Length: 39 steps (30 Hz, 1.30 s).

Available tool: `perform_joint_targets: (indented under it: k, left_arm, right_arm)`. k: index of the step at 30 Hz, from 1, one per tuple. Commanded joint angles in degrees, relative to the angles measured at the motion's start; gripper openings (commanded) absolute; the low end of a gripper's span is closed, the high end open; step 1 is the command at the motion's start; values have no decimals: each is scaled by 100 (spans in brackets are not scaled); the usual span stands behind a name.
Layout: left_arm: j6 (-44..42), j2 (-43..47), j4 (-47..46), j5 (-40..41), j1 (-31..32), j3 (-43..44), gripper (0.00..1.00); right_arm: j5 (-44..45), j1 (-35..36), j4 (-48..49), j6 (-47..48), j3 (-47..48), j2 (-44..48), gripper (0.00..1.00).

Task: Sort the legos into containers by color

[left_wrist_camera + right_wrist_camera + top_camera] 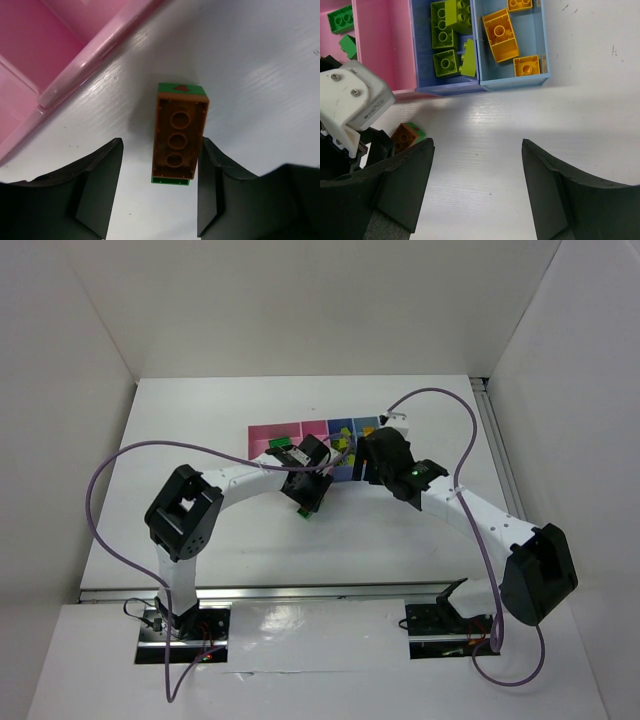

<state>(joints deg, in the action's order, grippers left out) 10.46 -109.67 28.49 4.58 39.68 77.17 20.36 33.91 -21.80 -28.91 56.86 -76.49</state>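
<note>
Orange lego point(179, 135), hollow side up on a green lego point(170, 181), lying on the surface point(260, 75) inside the parted left gripper point(161, 150), near the pink bins point(75, 65).
Shift to center the pair before closing: one finger nearly touching, the other well off. Right gripper point(477, 145) parted too, holding nothing. Farther off: four lime legos point(442, 30) in the blue bin point(447, 85), three yellow legos point(500, 35) in the pale blue bin point(515, 82), two dark green legos point(341, 19) in the outer pink bin point(330, 42).

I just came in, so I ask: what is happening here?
A color-sorting job is under way. The open left gripper straddles an upturned orange brick atop a green brick on the table beside the pink bin, not yet gripped. The open right gripper hovers empty near the blue bins, which hold lime bricks and yellow bricks.
</note>
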Motion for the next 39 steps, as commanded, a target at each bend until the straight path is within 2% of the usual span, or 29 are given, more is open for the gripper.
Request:
perform_joint_targets:
  k: [1, 8, 10, 11, 14, 15, 17, 18, 19, 20, 23, 24, 26, 27, 28, 30, 33, 39]
  left_arm:
    - [-114, -46, -106, -106, 13, 167, 62]
    - [8, -46, -107, -282, 13, 167, 46]
    - [9, 7, -107, -282, 13, 220, 39]
    - [9, 7, -107, -282, 13, 220, 32]
    - [9, 68, -107, -282, 13, 273, 26]
    - [78, 190, -107, -282, 13, 273, 18]
    - [184, 357, -37, -369, -74, 186, 12]
    - [272, 463, -106, -544, -240, 106, 10]
    - [272, 707, -211, -1007, -337, -77, 3]
    - [273, 858, -282, -1281, -495, -166, 0]
    - [124, 1280, -335, -2169, -707, -289, 0]
    - [19, 1281, -335, -2746, -838, -238, 0]
    - [-87, 1343, -143, -3320, -988, -1, 0]
    - [-201, 1343, -64, -4002, -1163, 61, 0]
    - [-202, 1343, -63, -4357, -1251, 123, 0]
    - [-299, 1343, -63, -5391, -1523, 185, 0]
    - [-299, 1273, -168, -6316, -1718, 238, 0]
    - [43, 1325, -755, -7084, -1929, 88, 0]
  right_arm:
    - [91, -16, 62, -63, -26, 143, 78]
    - [-14, -16, 62, -63, -26, 90, 78]
    - [-14, -16, 62, -63, -26, 29, 78]
    - [-14, -16, 62, -63, -26, 29, 78]
    - [-67, -16, 62, -63, 26, 29, 78]
    - [-206, -68, 62, -63, 27, 29, 78]
    - [-592, -279, 227, -63, -78, 29, 78]
    - [-1265, -567, 316, -63, -148, 81, 78]
    - [-1645, -726, 404, -63, -288, 81, 78]
    - [-2493, -1006, 640, 111, -368, 151, 78]
    - [-3781, -1246, 1141, 385, -623, 380, 78]
    - [-4098, -1247, 1465, 438, -780, 459, 78]
    - [-4811, -1308, 1678, 500, -843, 574, 78]
    - [-5048, -1378, 1801, 561, -843, 574, 78]
    - [-5460, -1378, 1802, 614, -791, 574, 78]
    - [-5857, -1440, 1942, 614, -738, 503, 79]
    - [-6359, -1493, 2126, 614, -607, 354, 83]
    - [-6975, -1545, 2522, 395, -457, 100, 86]
